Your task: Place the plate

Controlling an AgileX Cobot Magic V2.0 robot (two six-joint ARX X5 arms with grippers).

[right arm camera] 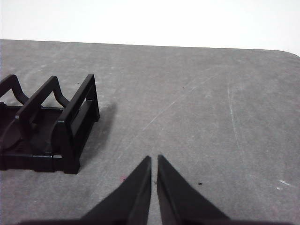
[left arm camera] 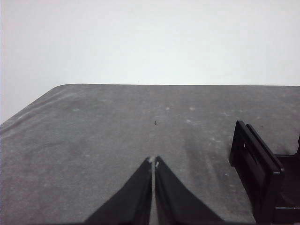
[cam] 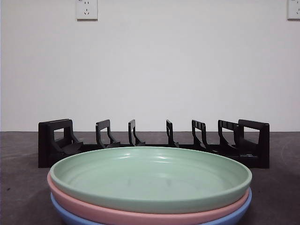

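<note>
Counter [cam: 18, 187]: dark grey and a bit scuffed, with a plain white wall behind it.
Rack [cam: 154, 143]: black plastic dish rack, long, running across the back of the counter; all its slots look free from the front.
Green plate [cam: 150, 176]: top of the stack, lying flat right up front, just in front of the rack and not in it.
Pink plate [cam: 140, 214]: sits directly under the green one.
Blue plate [cam: 234, 215]: bottom of the pile, only its rim peeks out.
Left pincer [left arm camera: 153, 162]: pretty much pinched together, holding nothing, above bare counter with one end of the rack [left arm camera: 258, 173] off to its side.
Right pincer [right arm camera: 154, 159]: narrow sliver of a gap, nothing in it, over bare counter near the rack's other end [right arm camera: 70, 131].
Wall sockets [cam: 86, 9]: two, high on the wall.
</note>
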